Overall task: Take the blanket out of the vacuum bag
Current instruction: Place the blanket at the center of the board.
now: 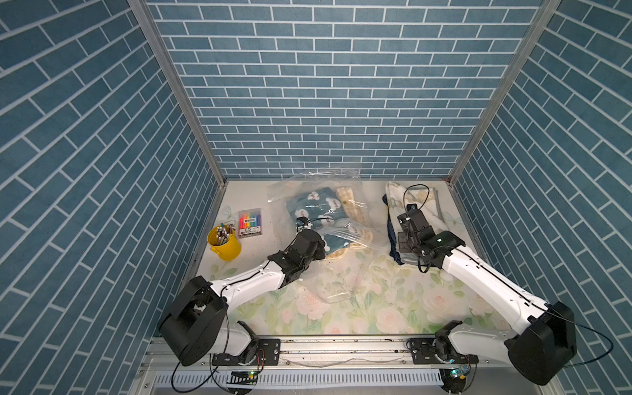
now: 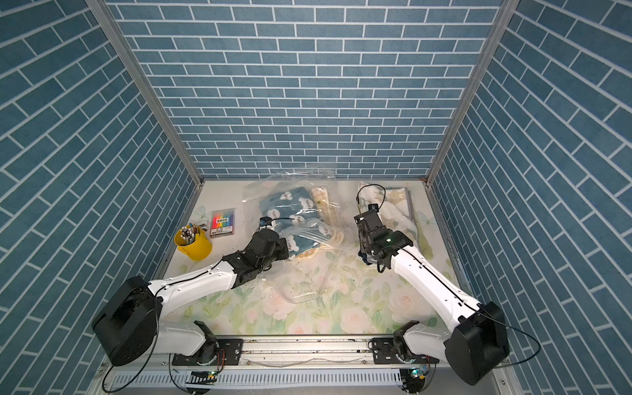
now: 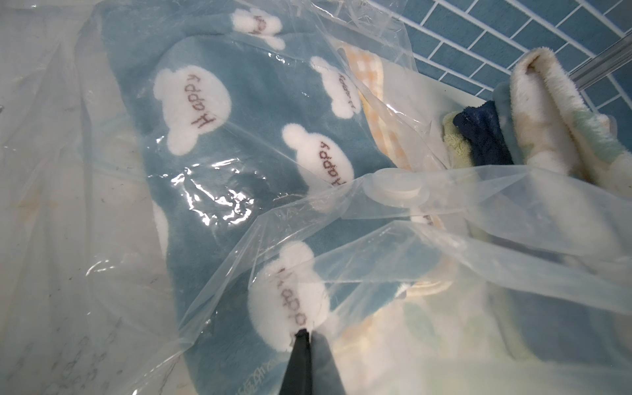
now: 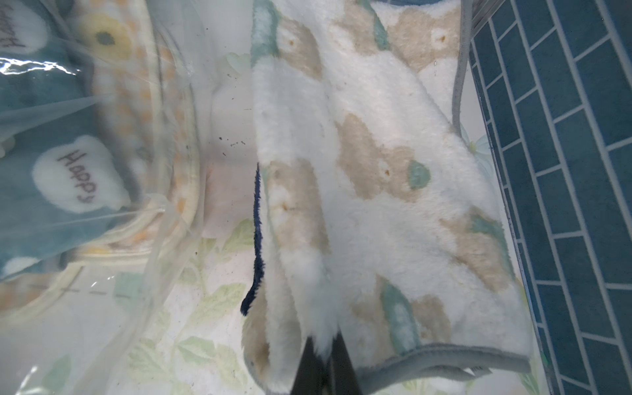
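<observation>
The left gripper [image 3: 305,337] is clenched on a fold of clear film of the vacuum bag [image 3: 496,205], its tips over a white "Happy" cloud on the blue blanket [image 3: 239,143], which lies under the bag's film and stretches away ahead of the tips; the white valve cap [image 3: 398,189] sits farther ahead, off to one side. The right gripper [image 4: 325,345] pinches a fold of a cream bear-print blanket [image 4: 393,205] lying outside the bag, with a navy cloth [image 4: 258,266] edging out beneath it just beside the jaws
</observation>
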